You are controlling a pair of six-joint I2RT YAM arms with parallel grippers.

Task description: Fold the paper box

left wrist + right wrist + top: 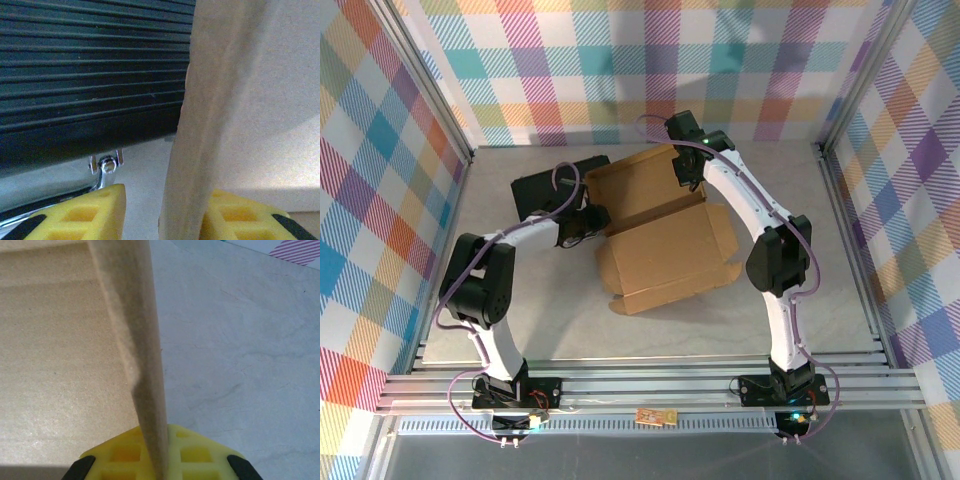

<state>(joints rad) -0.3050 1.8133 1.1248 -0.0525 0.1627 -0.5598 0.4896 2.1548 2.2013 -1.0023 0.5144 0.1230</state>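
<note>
The paper box [665, 245] is brown cardboard, partly folded, lying in the middle of the table with its far walls raised. My left gripper [592, 222] is at the box's left wall. In the left wrist view that wall [200, 150] stands between the yellow fingers [85, 215], resting against the right one with a gap to the left one, so the left gripper [167, 202] is open. My right gripper [688, 175] is at the far right wall. In the right wrist view the right gripper [162, 442] is shut on that wall's thin edge [145, 355].
A black ribbed case [545, 185] lies just left of the box, close behind my left gripper; its ribbed side [90, 75] and a metal latch [105, 167] are near the fingers. Plaid walls enclose the grey table [240, 365].
</note>
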